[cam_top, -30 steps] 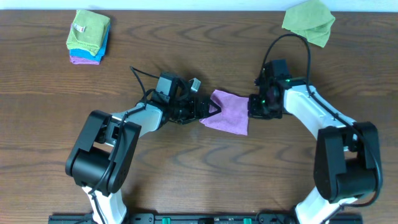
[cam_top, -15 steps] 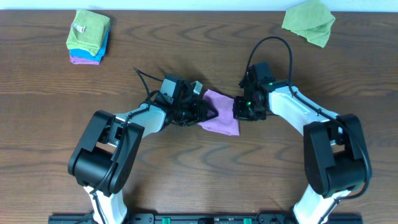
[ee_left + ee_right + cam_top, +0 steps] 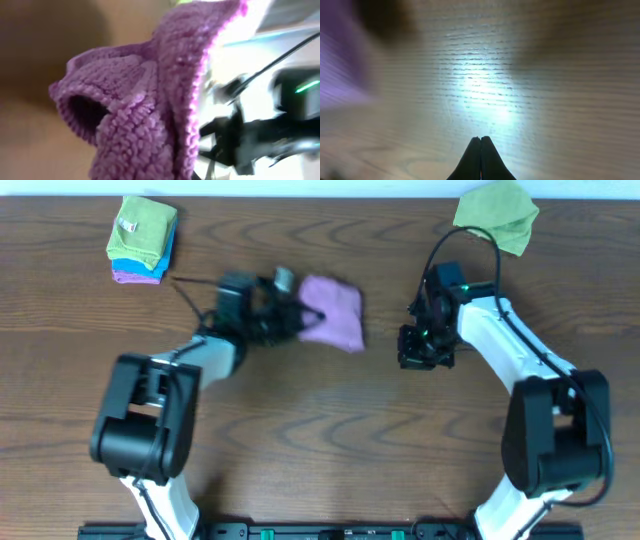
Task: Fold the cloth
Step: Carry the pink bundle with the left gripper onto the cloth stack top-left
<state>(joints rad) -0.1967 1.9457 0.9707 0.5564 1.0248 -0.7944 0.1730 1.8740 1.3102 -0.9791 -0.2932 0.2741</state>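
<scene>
Two arms at one brown wood-grain surface (image 3: 320,440). On it, counted: one purple terry cloth (image 3: 335,312), one loose crumpled green cloth (image 3: 495,215) at the far right corner, and one stack of three folded cloths (image 3: 142,240) at the far left, green on top with a small pale tag, blue in the middle, purple at the bottom.

Purple terry cloth: left of centre and toward the far side, well apart from both the stack and the green cloth. Blurred from overhead, folded into a roughly square pad rather than spread flat. Pinched at its left edge by the left gripper (image 3: 298,320), fingertips showing over the fabric from overhead. Close up in the left wrist view (image 3: 150,100): thick looped pile, one edge standing up at the top, a fold curled over at the left into a dark hollow pocket. Lifted clear of the surface or touching it: cannot tell.

Right gripper (image 3: 420,358): to the right of the cloth and nearer, apart from it. Black fingers pressed together tip to tip (image 3: 480,139), pinching nothing, over bare wood with a bright glare. Only a purple blur of the cloth at the left edge of that view.
</scene>
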